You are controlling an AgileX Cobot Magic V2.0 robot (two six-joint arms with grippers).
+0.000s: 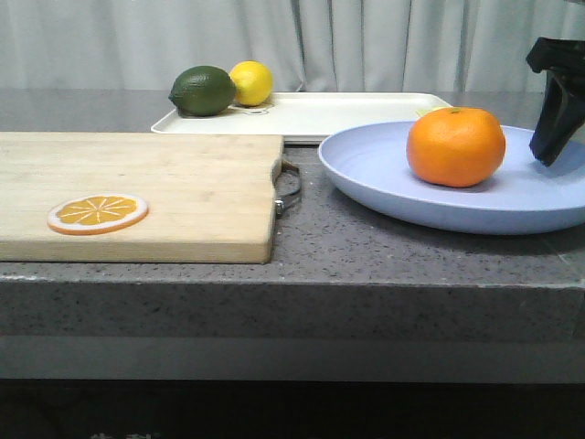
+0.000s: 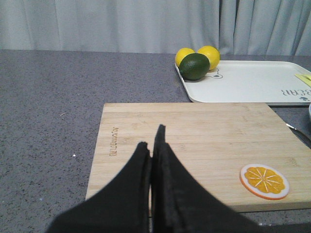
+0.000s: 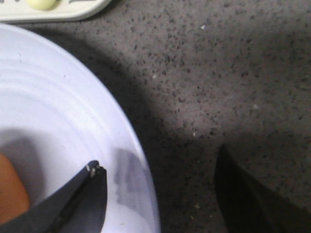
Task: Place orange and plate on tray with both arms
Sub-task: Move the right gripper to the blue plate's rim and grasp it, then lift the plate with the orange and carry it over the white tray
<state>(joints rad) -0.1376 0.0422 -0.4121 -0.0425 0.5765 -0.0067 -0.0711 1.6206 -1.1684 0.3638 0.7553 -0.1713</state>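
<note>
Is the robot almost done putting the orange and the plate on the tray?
Partly. The round orange fruit already sits on the lavender-blue plate. The open right gripper straddles the plate's rim. The plate is still on the counter, not on the cream tray. The left gripper is shut, empty.

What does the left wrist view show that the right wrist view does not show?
Only the left wrist view shows the cutting board with the orange slice on it, the lime and two lemons on the tray, and the left gripper shut over the board. Only the right wrist view shows much of the plate, a sliver of the orange on it, and the right gripper, open astride the plate's rim. Both show the grey countertop and part of the tray.
</note>
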